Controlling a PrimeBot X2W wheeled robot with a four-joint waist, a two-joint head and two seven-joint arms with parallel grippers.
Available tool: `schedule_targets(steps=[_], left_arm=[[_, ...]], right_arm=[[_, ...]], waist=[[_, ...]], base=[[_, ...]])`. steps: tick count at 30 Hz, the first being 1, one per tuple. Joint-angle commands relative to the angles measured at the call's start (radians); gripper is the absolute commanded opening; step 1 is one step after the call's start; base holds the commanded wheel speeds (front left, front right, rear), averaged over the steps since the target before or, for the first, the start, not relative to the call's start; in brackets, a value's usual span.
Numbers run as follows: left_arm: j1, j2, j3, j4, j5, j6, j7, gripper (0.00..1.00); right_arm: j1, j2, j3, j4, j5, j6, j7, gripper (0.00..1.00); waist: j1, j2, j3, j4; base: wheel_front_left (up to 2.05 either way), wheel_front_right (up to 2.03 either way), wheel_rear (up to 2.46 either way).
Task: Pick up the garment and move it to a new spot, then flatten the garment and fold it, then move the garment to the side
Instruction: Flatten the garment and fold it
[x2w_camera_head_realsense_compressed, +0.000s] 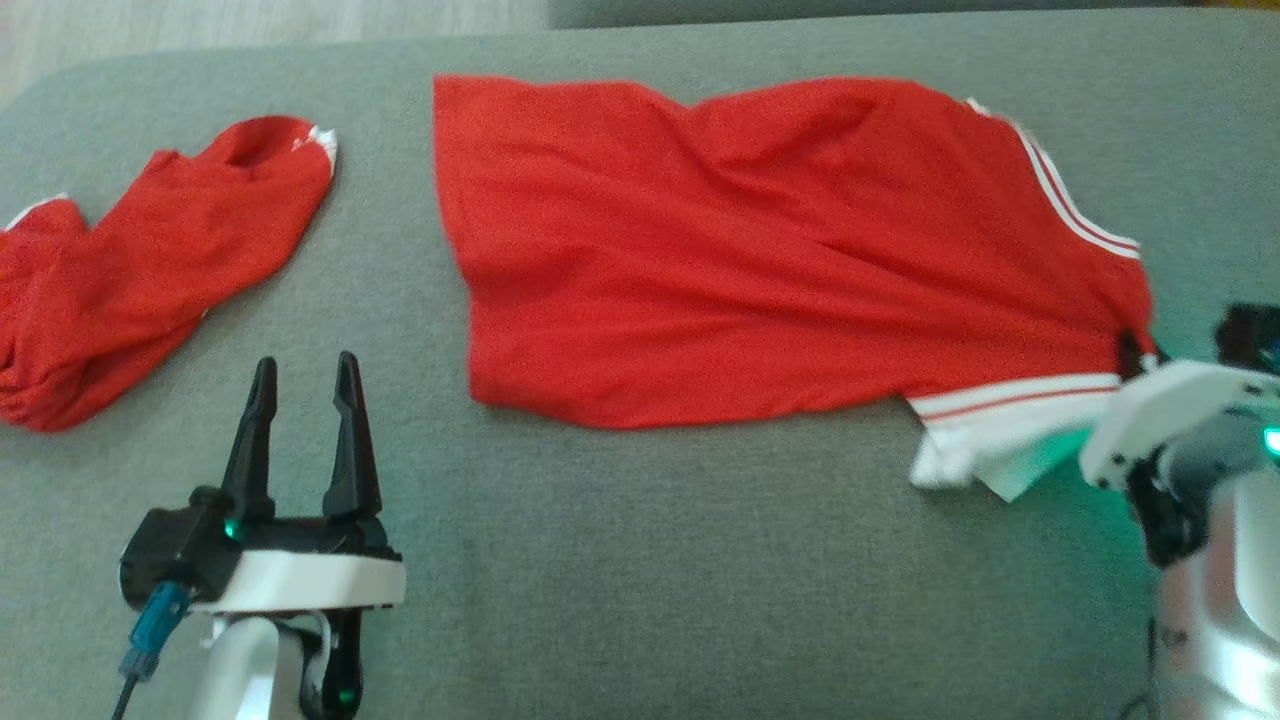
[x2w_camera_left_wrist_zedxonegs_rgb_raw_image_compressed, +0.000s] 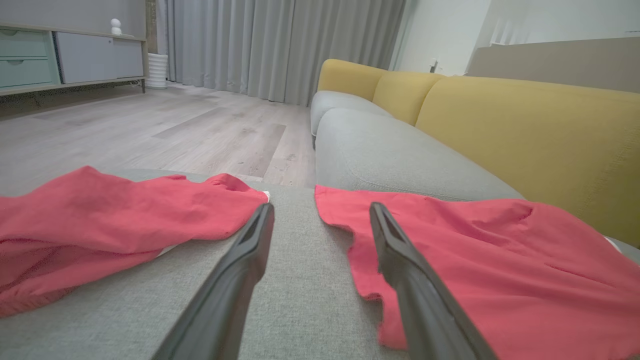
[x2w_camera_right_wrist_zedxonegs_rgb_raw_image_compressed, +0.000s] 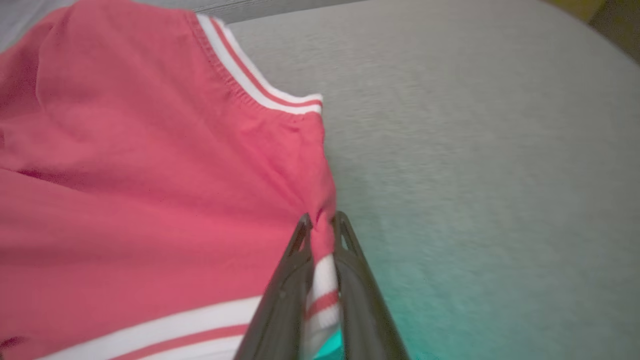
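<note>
Garment (x2w_camera_head_realsense_compressed: 760, 260) is lying spread but wrinkled on the grey cushion (x2w_camera_head_realsense_compressed: 640, 580), centre to right. Right gripper (x2w_camera_right_wrist_zedxonegs_rgb_raw_image_compressed: 322, 225) is clenching its near right corner at the white-striped band. Left gripper (x2w_camera_head_realsense_compressed: 305, 385) is hovering released at near left, near a second red garment (x2w_camera_head_realsense_compressed: 150, 270). Likely flattening; next move is calling for the right gripper to let go.
</note>
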Motion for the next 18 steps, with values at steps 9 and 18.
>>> schedule_targets(steps=[9,18], left_arm=[[0.007,0.004,0.053,-0.036,0.017,-0.004,-0.01,1.0],[0.028,0.0,0.037,-0.016,0.023,-0.005,-0.01,1.0]], right_arm=[[0.118,-0.006,0.009,-0.281,-0.034,-0.001,0.012,1.0],[0.202,-0.004,0.121,-0.375,0.0,-0.001,-0.198,1.0]], waist=[[0.0,-0.0001,-0.041,-0.049],[0.0,-0.0001,-0.084,-0.044]], base=[[0.0,0.0,0.0],[0.0,0.0,0.0]])
